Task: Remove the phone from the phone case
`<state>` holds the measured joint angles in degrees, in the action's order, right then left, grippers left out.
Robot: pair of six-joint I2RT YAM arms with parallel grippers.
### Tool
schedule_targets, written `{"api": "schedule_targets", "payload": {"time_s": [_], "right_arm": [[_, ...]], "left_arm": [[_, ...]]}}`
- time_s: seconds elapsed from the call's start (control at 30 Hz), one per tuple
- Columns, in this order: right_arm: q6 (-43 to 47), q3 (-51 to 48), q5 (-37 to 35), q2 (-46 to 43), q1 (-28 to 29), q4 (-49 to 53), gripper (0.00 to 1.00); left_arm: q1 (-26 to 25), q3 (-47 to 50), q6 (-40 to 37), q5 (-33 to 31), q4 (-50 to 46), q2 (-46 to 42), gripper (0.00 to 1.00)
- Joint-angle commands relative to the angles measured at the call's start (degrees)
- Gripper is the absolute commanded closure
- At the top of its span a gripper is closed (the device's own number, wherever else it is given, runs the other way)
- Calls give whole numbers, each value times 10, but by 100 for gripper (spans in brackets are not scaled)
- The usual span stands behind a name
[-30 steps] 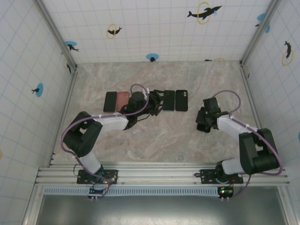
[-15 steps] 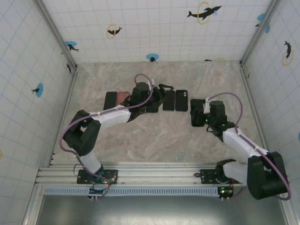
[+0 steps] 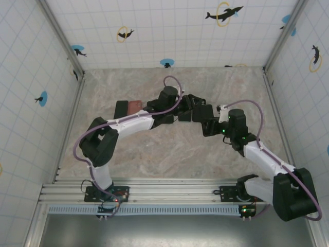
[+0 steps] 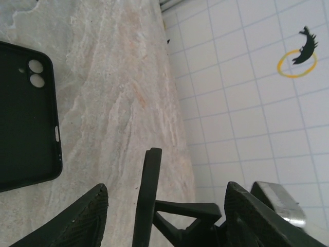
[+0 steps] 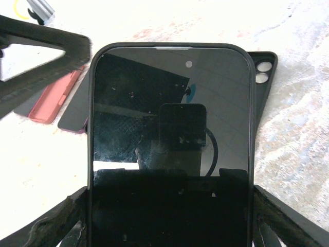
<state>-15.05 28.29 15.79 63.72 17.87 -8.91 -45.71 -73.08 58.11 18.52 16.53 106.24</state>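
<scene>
Table (image 3: 169, 154): marbled beige-grey top. An aluminium rail (image 3: 175, 193) ran along its near edge.
Pink case (image 3: 134, 106): lay flat left of the table's middle, toward the far edge, just beside a black slab (image 3: 121, 109) on its left-edge side.
Empty black case (image 4: 25, 118): lay flat on the table, hollow side up, two round camera holes showing.
Walls (image 3: 169, 36): white tile with dolphin-and-ring stickers (image 3: 223, 14).

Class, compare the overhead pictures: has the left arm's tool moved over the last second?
Yes. The left tool has shifted right, away from the pink rectangular phone case.
</scene>
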Motion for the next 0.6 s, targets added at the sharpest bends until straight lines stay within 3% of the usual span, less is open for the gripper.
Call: {"api": "schedule_targets", "payload": {"time_s": [0.0, 0.1, 0.57], "right_arm": [[-4, 42, 22, -15, 6, -43, 45], [-4, 48, 26, -16, 9, -40, 45], [-8, 67, 41, -11, 17, -43, 45]], "left_arm": [[-4, -33, -39, 8, -43, 23, 44], [-6, -46, -38, 21, -45, 34, 54], [-18, -56, -41, 49, -56, 42, 78]]}}
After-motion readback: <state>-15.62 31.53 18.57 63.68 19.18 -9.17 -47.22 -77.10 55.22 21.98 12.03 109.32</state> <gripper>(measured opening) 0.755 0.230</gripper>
